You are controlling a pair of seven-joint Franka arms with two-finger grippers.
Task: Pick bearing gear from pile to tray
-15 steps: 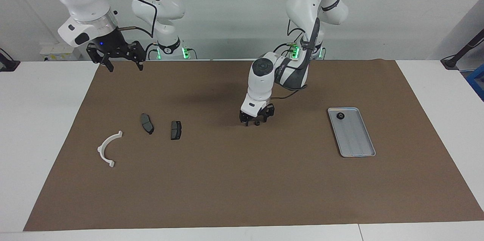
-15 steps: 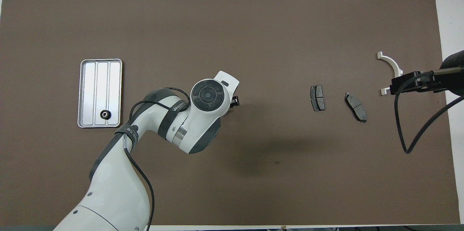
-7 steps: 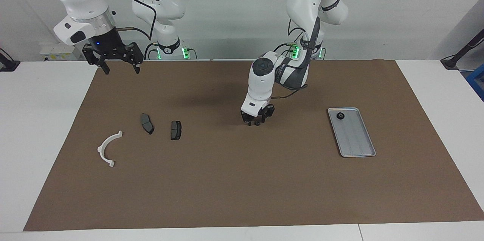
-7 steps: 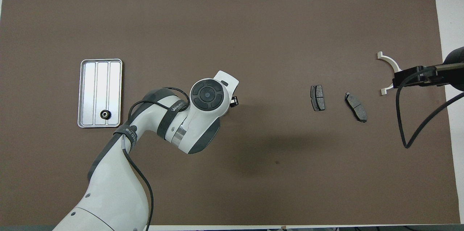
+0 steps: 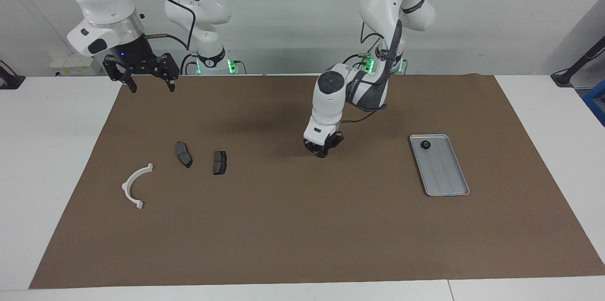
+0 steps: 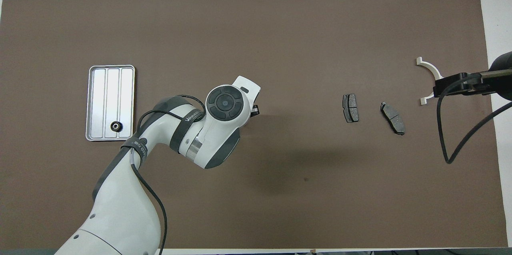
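My left gripper hangs just above the middle of the brown mat, its fingertips together on a small black bearing gear that they almost hide. From overhead the wrist covers it and only a dark tip of the left gripper shows. The silver tray lies toward the left arm's end, with one black bearing gear in its corner nearest the robots. The same tray and gear show from overhead. My right gripper waits open, high over the mat's edge at the right arm's end.
The pile's other parts lie toward the right arm's end: a white half-ring bracket and two dark brake pads. Overhead, the right gripper overlaps the bracket. White table borders the mat.
My left gripper's fingers have closed on the small black piece that sat between them, and the hand has stayed low. The right gripper shifted a little, then held still.
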